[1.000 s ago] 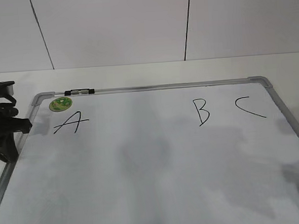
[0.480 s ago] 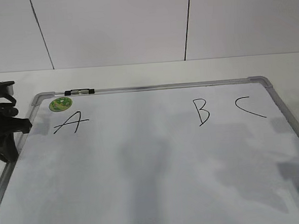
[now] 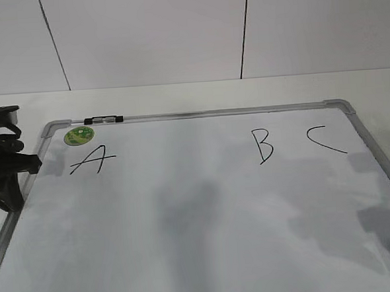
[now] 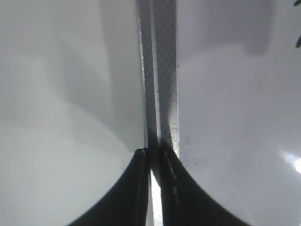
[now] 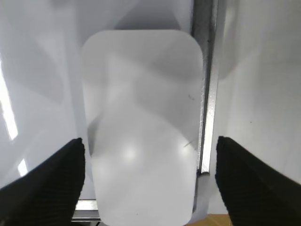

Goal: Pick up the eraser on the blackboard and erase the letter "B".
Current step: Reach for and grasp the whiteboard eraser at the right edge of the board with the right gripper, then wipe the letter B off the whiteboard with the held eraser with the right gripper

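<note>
Two fingers of right gripper (image 5: 148,183) spread wide, straddling eraser (image 5: 143,122), not yet clamped. Eraser lies in whiteboard (image 3: 206,225) near-right corner, against frame; B (image 3: 264,146) untouched. Pickup step: you lower, clamp.

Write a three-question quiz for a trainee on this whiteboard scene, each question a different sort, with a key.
1. True or false: the right gripper is shut on the eraser.
2. Multiple choice: the letter "B" on the whiteboard stands (a) left of the "A", (b) between the "A" and the "C", (c) right of the "C".
3. Fill in: the left gripper has its fingers together over the board's grey ____.

Key: 1. False, it is open, a finger on each side of the eraser. 2. b. 3. frame.
</note>
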You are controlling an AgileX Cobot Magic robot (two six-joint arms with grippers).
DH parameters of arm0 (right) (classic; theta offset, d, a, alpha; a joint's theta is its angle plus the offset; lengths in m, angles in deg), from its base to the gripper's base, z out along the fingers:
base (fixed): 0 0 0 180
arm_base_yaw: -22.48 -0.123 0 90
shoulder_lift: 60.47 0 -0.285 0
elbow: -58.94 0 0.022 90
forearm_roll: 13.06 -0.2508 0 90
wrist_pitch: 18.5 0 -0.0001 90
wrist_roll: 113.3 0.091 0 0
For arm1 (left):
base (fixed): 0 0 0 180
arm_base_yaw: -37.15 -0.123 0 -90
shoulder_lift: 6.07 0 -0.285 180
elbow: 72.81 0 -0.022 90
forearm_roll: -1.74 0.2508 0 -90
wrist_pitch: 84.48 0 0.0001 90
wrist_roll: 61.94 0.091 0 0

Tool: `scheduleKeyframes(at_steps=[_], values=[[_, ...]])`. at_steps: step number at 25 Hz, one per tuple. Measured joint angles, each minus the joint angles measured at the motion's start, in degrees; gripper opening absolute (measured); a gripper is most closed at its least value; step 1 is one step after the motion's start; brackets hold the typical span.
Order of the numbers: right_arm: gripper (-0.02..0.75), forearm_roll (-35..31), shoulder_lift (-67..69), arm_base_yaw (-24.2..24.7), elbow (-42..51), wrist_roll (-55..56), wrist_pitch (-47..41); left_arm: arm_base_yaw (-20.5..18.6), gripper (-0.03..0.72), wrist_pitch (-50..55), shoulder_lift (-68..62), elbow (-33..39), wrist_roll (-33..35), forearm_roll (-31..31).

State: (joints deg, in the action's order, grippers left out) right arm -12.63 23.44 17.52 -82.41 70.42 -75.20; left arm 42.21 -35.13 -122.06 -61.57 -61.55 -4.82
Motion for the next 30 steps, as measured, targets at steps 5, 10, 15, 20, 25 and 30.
scheduleKeyframes(at_steps=[5,10,15,20,25,30], values=[[0.666,0.00,2.91,0.00,-1.94,0.00,0.12,0.00,0.036,0.00,0.00,0.00,0.00,0.00],[0.665,0.00,4.94,0.00,-2.60,0.00,0.09,0.00,0.036,0.00,0.00,0.00,0.00,0.00],[0.663,0.00,6.99,0.00,-2.69,0.00,-0.69,0.00,0.036,0.00,0.00,0.00,0.00,0.00],[0.657,0.00,7.60,0.00,-2.69,0.00,-0.94,0.00,0.036,0.00,0.00,0.00,0.00,0.00],[0.647,-0.42,8.51,0.00,-2.73,0.00,-0.94,0.00,0.036,0.00,0.00,0.00,0.00,0.00],[0.635,-1.51,9.03,0.00,-2.73,0.00,-0.59,0.00,0.036,0.00,0.00,0.00,0.00,0.00]])
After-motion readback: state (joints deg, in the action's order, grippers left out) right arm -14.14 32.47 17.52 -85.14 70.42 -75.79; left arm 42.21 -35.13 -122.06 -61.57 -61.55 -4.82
